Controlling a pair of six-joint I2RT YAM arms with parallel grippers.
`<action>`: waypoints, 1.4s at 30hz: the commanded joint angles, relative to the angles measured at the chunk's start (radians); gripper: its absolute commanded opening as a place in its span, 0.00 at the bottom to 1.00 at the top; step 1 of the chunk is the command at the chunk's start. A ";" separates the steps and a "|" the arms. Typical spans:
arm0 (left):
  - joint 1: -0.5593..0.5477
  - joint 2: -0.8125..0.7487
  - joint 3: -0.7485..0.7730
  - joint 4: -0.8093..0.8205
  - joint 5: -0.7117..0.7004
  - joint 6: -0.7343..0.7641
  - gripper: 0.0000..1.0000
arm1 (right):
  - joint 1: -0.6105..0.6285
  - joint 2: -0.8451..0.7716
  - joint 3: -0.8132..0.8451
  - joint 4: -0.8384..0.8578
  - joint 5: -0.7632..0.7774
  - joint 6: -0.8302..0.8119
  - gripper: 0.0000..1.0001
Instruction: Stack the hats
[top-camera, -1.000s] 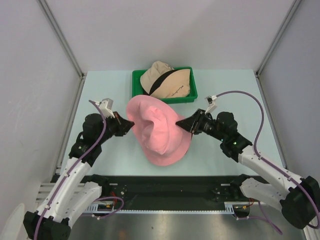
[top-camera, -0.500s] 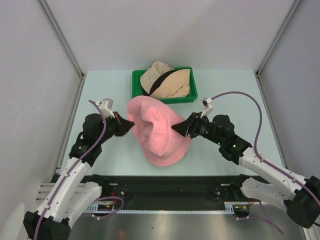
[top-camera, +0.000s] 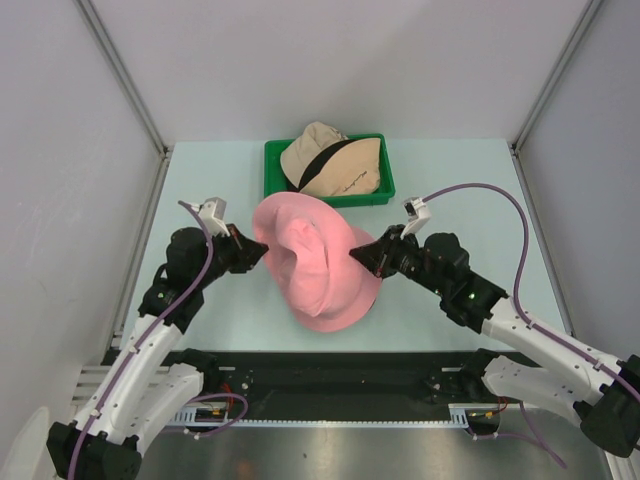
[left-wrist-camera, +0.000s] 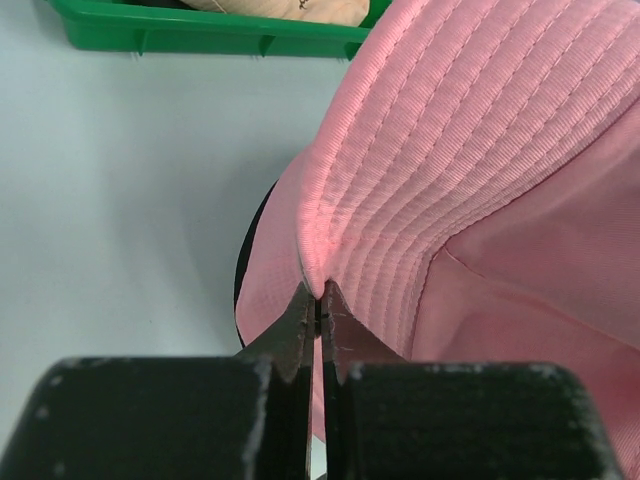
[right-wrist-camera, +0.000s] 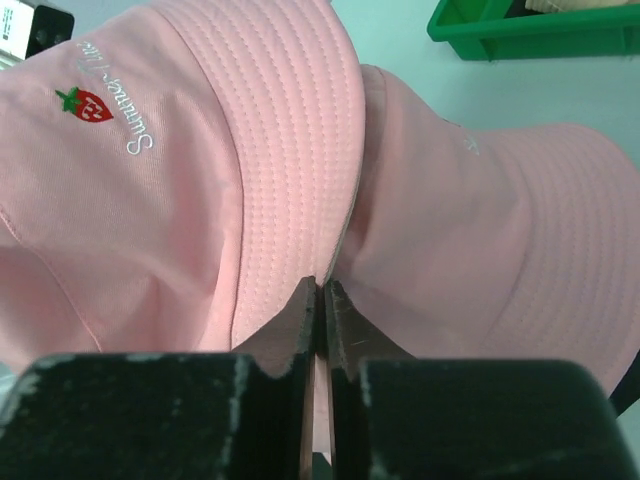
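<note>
Top view overhead; wrist views close, sharing pink hat (top-camera: 322, 288)

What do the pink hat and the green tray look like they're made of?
Pink hat: soft woven fabric, probably cotton twill, matte; parallel rows of stitching run along the brim, and it folds limply. Green tray: looks like rigid moulded plastic with a slight sheen, straight walls and small ribs along the side.

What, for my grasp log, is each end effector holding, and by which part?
Both grip the pink hat by its brim: left end effector pinches the left edge, right end effector the right edge.
</note>
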 joint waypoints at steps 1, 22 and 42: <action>0.007 0.002 0.001 0.037 0.001 0.016 0.00 | 0.010 -0.021 0.029 0.048 0.022 -0.007 0.00; 0.007 0.229 -0.021 0.172 0.050 -0.052 0.00 | -0.019 -0.012 -0.077 -0.210 0.341 0.104 0.00; 0.009 0.298 -0.230 0.228 0.002 -0.084 0.00 | -0.019 -0.003 -0.184 -0.247 0.380 0.153 0.00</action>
